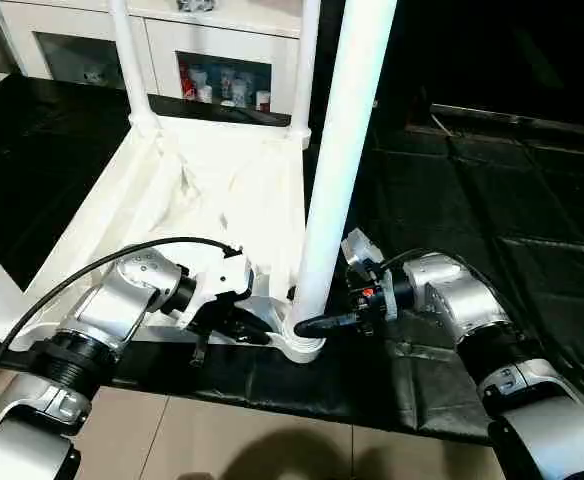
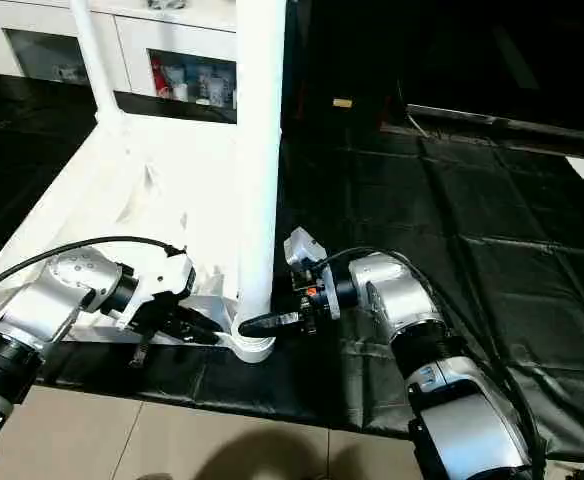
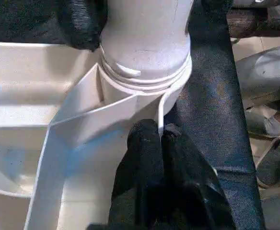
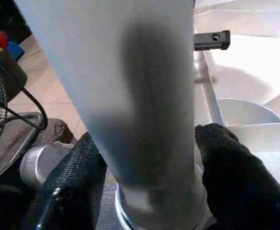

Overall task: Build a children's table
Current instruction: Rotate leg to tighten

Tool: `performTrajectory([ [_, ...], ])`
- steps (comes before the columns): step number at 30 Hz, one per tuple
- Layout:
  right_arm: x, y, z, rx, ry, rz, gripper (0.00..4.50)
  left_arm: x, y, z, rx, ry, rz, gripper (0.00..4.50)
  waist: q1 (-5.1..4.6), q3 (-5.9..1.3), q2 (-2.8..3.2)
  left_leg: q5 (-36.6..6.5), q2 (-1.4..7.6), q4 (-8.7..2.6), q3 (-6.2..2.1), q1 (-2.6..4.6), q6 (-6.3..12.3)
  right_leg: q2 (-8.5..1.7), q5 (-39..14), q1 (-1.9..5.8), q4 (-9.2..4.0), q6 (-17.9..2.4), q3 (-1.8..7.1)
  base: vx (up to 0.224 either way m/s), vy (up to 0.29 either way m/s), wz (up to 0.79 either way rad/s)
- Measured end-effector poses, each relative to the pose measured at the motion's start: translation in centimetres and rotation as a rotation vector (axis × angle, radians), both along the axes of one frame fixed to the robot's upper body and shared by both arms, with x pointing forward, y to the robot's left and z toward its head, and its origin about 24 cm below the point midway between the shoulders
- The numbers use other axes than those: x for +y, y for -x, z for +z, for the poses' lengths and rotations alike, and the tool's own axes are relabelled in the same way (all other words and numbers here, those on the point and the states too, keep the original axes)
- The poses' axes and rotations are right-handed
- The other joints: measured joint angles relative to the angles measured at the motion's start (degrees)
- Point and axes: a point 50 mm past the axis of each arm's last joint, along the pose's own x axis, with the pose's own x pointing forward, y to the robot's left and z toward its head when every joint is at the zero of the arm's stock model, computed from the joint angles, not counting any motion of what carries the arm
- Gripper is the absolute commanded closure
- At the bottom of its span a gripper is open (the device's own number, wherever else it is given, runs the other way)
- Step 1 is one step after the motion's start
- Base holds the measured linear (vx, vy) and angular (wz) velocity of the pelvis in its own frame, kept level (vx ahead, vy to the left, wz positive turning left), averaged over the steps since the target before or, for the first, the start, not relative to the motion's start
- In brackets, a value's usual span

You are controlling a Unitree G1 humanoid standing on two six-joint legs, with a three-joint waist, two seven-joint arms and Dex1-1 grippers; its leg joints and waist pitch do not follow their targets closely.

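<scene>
Tabletop (image 1: 222, 190) upside down on black sheet (image 1: 472, 230), leg (image 1: 337, 150) upright in near corner socket (image 1: 304, 345). Right hand (image 4: 149, 158) fingers straddle leg base. Left hand (image 3: 160, 139) pinched together on socket rib.

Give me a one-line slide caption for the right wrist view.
Right gripper fingers straddling the near table leg just above its corner socket.

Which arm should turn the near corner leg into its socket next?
Right. The right end effector already straddles the near leg just above its socket, fingers on both sides. The left end effector is shut on the tabletop's rim, better suited to bracing.
</scene>
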Motion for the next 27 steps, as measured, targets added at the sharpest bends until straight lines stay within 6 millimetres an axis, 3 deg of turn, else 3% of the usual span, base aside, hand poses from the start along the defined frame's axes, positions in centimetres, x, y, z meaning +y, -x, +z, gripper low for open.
performTrajectory([
  [7, 0.1, 0.0, 0.1, 0.000, 0.001, 0.003, 2.32, -0.1, -0.1, 0.0, 0.007, 0.002, 0.014, 4.50, -0.07, -0.01, 0.00, 0.0, 0.01, 0.02, 0.00, 0.03, -0.02, 0.00, 0.0, 0.02, 0.04, 0.0, 0.00, 0.000, 0.000, 0.00],
  [12, 0.4, -0.4, 0.1, -0.030, 0.015, -0.103, 2.41, -0.1, -0.7, -0.3, 0.033, 0.007, 0.138, 4.50, -0.48, -0.04, -0.04, 0.1, 0.00, 0.03, -0.01, 0.22, 0.00, 0.01, -0.2, 0.16, 0.13, 0.3, 0.04, 0.000, 0.000, 0.00],
  [16, 0.9, -1.5, -0.2, -0.042, 0.033, -0.329, 2.50, -0.4, -1.7, -0.7, 0.021, 0.028, 0.326, 4.50, -2.17, -0.10, -0.14, 0.1, -0.03, 0.04, -0.05, 0.41, -0.06, 0.05, -0.2, 0.21, 0.03, 0.3, 0.00, 0.000, 0.000, 0.00],
  [21, 2.4, -3.1, -0.3, -0.040, 0.057, -0.661, 2.53, -1.8, -3.0, -1.2, 0.005, 0.077, 0.579, 4.50, -4.72, -0.13, -0.11, 0.1, -0.11, 0.20, -0.54, 0.49, -0.08, 0.00, -0.2, 0.18, -0.72, 0.3, -0.80, 0.000, 0.000, 0.00],
  [24, 3.6, -4.0, -0.1, -0.041, 0.075, -0.814, 2.54, -2.7, -3.7, -1.2, -0.025, 0.083, 0.694, 4.50, -5.15, -0.16, -0.02, 0.1, -0.10, 0.18, -1.14, 0.28, -0.07, -0.04, -0.2, 0.20, -1.65, 0.3, -1.61, 0.000, 0.000, 0.00],
  [27, 4.1, -4.4, 0.0, -0.034, 0.082, -0.901, 2.54, -3.3, -4.1, -1.2, -0.038, 0.090, 0.755, 4.50, -5.21, -0.20, 0.04, 0.1, -0.18, 0.12, -1.18, 0.20, -0.06, -0.01, -0.2, 0.22, -2.00, 0.3, -1.58, 0.000, 0.000, 0.00],
])
